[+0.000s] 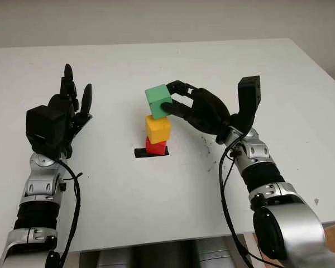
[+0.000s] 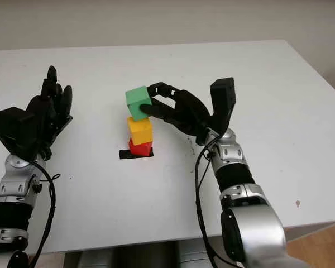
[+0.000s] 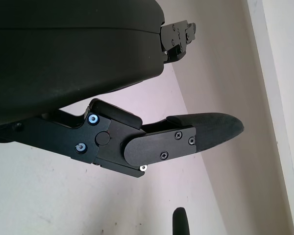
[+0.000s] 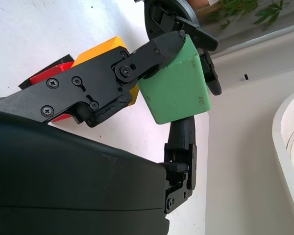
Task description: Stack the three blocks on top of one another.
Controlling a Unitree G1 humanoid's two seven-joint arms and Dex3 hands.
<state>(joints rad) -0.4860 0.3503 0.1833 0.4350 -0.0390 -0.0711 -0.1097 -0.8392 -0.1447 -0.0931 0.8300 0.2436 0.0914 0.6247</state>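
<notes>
A red block (image 1: 155, 147) stands on a small black mark (image 1: 140, 152) in the middle of the white table (image 1: 128, 190). On the red block sits a yellow block (image 1: 157, 128). My right hand (image 1: 170, 96) is shut on a green block (image 1: 158, 100), which hangs tilted just over the yellow one. I cannot tell whether the two touch. The right wrist view shows the green block (image 4: 179, 90) pinched between black fingers (image 4: 137, 61), with the yellow block (image 4: 95, 51) behind. My left hand (image 1: 72, 97) is open at the table's left, well apart from the stack.
The table's front edge (image 1: 156, 237) runs close to both forearms, and its right edge (image 1: 318, 72) slants off at the far right. A few dark specks (image 1: 204, 144) lie on the surface to the right of the stack.
</notes>
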